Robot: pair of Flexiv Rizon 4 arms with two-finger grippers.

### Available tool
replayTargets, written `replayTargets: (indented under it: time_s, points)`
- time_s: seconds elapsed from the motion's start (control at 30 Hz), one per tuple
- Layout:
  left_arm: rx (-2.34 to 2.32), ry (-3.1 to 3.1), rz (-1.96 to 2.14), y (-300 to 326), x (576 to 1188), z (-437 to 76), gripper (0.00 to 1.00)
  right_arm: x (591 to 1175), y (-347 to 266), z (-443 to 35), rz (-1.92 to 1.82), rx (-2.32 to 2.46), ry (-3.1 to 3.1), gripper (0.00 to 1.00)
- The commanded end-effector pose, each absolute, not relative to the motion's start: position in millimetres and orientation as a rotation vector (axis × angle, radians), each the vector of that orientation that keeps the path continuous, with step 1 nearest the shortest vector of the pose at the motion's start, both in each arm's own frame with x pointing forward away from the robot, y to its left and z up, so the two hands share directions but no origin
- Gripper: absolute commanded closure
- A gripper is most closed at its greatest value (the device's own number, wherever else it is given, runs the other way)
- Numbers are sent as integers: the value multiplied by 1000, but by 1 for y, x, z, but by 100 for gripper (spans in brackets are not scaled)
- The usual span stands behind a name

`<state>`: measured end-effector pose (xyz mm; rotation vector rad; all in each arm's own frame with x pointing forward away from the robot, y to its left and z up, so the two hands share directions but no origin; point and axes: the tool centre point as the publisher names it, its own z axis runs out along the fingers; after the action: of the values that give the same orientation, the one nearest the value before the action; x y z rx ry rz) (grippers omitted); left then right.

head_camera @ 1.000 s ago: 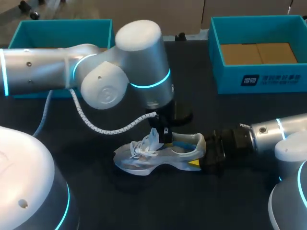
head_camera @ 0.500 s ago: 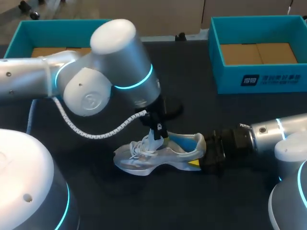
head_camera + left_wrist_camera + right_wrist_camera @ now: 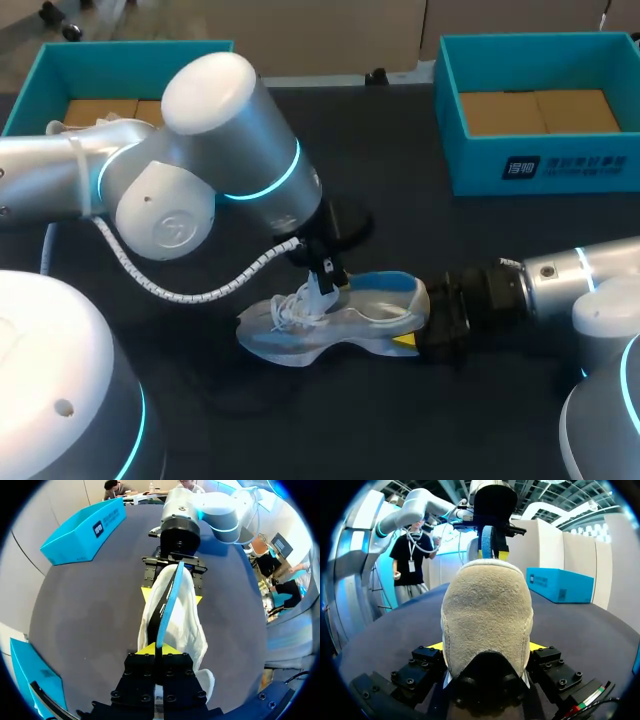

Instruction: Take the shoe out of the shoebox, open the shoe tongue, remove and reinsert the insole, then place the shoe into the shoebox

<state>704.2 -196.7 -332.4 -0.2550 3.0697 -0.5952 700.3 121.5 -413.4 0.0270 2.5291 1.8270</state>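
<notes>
The shoe (image 3: 300, 335) lies on its sole on the dark table (image 3: 420, 430), outside both boxes. My right gripper (image 3: 418, 322) comes in level at the shoe's heel end and clamps the heel from both sides, its fingers spread wide. My left gripper (image 3: 324, 280) stands over the shoe's laces, fingers nearly together, pinching the blue insole (image 3: 385, 292), which rises edge-on out of the shoe's mouth toward it. The left arm's elbow and coiled cable (image 3: 200, 290) crowd the far side of the shoe by its toe. Bare table runs along the shoe's near side. The teal shoebox (image 3: 545, 165) sits well beyond the heel end, a second teal box (image 3: 60, 60) well beyond the toe end.
</notes>
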Motion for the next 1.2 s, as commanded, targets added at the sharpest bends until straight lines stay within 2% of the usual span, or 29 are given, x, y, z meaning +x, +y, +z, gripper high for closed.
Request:
replayTargets:
  time_s: [0.03, 0.07, 0.1, 0.27, 0.53, 1.0, 1.07, 1.13, 1.2]
  points:
    - [-248, 3070, -585, -205, 706, -331, 78, 699, 124, -416, 1823, 27, 2531, 100]
    - [-245, 3069, -584, -207, 705, -330, 65, 699, 124, -416, 1823, 27, 2531, 100]
    - [-234, 3068, -587, -209, 705, -329, 56, 699, 124, -416, 1823, 27, 2531, 100]
    - [-174, 3064, -618, -213, 701, -318, 51, 699, 124, -416, 1823, 27, 2531, 100]
    - [-90, 3058, -655, -217, 696, -304, 53, 699, 124, -416, 1823, 27, 2531, 100]
    - [-19, 3069, -622, -236, 702, -309, 69, 699, 124, -416, 1823, 27, 2531, 100]
    - [-20, 3067, -622, -236, 701, -308, 81, 699, 124, -416, 1823, 27, 2531, 100]
    - [-20, 3058, -626, -235, 700, -307, 100, 699, 124, -416, 1823, 27, 2531, 100]
    - [-19, 3055, -627, -235, 699, -307, 100, 699, 124, -416, 1823, 27, 2531, 100]
